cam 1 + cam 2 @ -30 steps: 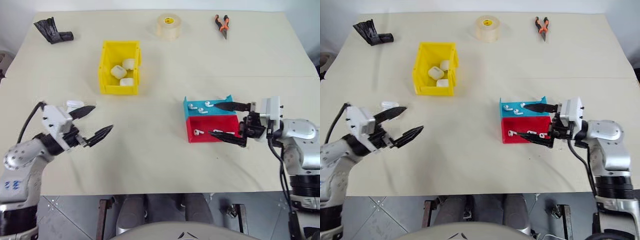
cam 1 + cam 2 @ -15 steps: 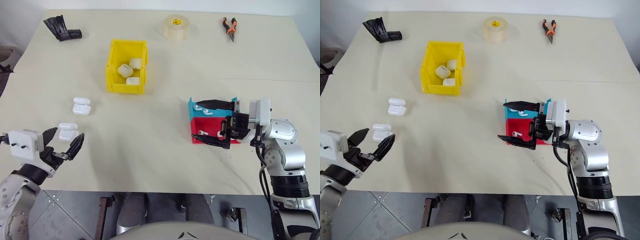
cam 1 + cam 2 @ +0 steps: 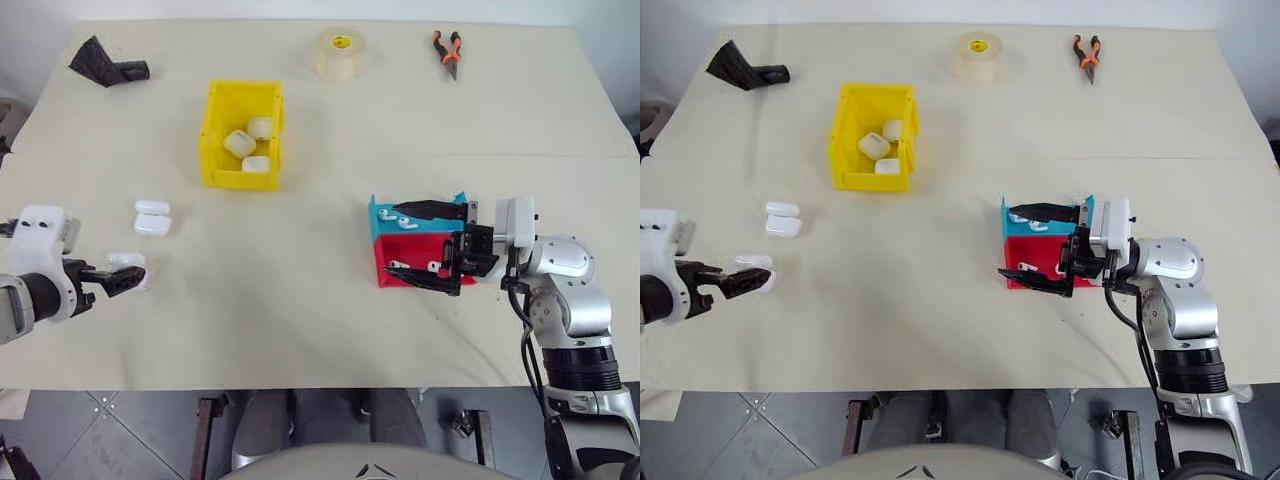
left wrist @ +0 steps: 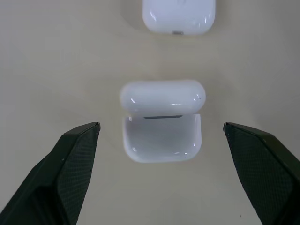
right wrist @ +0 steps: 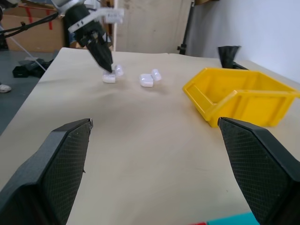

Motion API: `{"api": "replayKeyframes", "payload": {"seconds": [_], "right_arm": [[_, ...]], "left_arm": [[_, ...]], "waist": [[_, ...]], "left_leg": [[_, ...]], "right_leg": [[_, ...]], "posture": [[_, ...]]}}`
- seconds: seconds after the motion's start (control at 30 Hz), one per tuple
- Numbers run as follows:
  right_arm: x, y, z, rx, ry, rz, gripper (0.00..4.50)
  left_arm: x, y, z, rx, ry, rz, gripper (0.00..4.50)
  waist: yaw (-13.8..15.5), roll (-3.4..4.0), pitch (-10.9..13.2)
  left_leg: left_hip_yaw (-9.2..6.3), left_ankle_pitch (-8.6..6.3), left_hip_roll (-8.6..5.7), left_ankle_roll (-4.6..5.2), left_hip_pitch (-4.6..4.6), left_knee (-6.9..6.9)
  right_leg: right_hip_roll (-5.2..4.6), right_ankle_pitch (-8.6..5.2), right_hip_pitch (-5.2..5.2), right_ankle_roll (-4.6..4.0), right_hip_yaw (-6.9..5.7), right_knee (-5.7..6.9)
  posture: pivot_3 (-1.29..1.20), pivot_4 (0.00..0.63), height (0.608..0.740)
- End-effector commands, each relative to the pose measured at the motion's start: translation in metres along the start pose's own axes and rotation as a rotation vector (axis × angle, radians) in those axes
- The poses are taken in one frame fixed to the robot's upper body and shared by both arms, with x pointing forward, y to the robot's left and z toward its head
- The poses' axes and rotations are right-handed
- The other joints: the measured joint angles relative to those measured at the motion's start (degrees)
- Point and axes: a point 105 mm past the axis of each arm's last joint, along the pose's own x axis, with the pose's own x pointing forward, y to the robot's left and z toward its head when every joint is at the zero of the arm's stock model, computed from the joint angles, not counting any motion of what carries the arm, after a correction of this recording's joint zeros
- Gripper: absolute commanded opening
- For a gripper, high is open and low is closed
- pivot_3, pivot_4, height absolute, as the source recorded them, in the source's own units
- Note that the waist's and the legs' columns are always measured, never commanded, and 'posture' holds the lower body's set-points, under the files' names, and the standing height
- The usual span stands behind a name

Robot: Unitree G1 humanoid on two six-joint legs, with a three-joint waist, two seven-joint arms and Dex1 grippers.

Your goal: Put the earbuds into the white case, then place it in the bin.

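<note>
A white case lies on the table with its lid swung open, at the near left. My left gripper hangs just over it, open, one finger on each side, touching nothing. Tiny white earbuds lie in a teal tray and more in a red tray at the right. My right gripper is open and level, its two fingers lying over the two trays with nothing held. The yellow bin stands at the back left.
Three white cases sit inside the bin. Another open case lies between the bin and my left gripper. At the table's far edge are a tape roll, orange-handled pliers and a black object.
My left gripper has swung out to the left and tipped downward, ending over the near white case. The right gripper has crept a little leftward over the trays.
</note>
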Motion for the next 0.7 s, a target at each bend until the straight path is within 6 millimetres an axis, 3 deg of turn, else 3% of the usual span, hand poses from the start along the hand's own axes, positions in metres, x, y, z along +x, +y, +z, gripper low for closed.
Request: {"api": "replayKeyframes", "payload": {"seconds": [0.03, 0.4, 0.57, 0.63, 0.7], "right_arm": [[0.004, 0.003, 0.009, -0.033, -0.029, 0.009, 4.50], [0.005, 0.004, 0.011, -0.034, -0.033, 0.000, 4.50], [0.005, 0.005, 0.011, -0.031, -0.033, -0.008, 4.50], [0.004, 0.005, 0.010, -0.029, -0.031, -0.011, 4.50], [0.004, 0.005, 0.009, -0.029, -0.028, -0.016, 4.50]], "left_arm": [[0.007, 0.000, 0.001, -0.023, 0.001, 0.014, 4.48], [0.024, -0.006, -0.020, -0.036, 0.084, 0.038, 4.48], [0.023, -0.006, -0.032, -0.043, 0.110, 0.032, 2.95], [0.023, -0.007, -0.030, -0.056, 0.091, 0.027, 2.80], [0.022, -0.013, -0.016, -0.076, 0.002, -0.001, 2.80]], "waist": [[0.0, -0.01, 0.0], [0.2, 0.03, 0.0], [0.0, 0.05, 0.0], [0.0, 0.06, -0.1], [0.1, 0.08, -0.1]], "left_leg": [[0.00, 0.01, 0.01, -0.03, 0.00, 0.00], [0.12, 0.06, 0.01, -0.11, 0.17, 0.01], [0.19, 0.06, 0.01, -0.12, 0.21, -0.03], [0.22, 0.06, 0.02, -0.12, 0.22, -0.04], [0.23, 0.06, 0.02, -0.12, 0.22, -0.05]], "right_leg": [[0.01, 0.00, -0.01, -0.01, 0.00, 0.00], [0.01, -0.01, 0.01, -0.01, 0.19, 0.14], [0.01, -0.01, -0.01, -0.03, 0.26, 0.14], [0.01, -0.02, -0.02, -0.03, 0.28, 0.14], [0.01, -0.02, -0.02, -0.04, 0.28, 0.15]], "posture": [[0.00, 0.150, 0.740], [0.00, 0.150, 0.740], [0.00, 0.150, 0.740], [0.00, 0.150, 0.740], [0.00, 0.150, 0.740]]}}
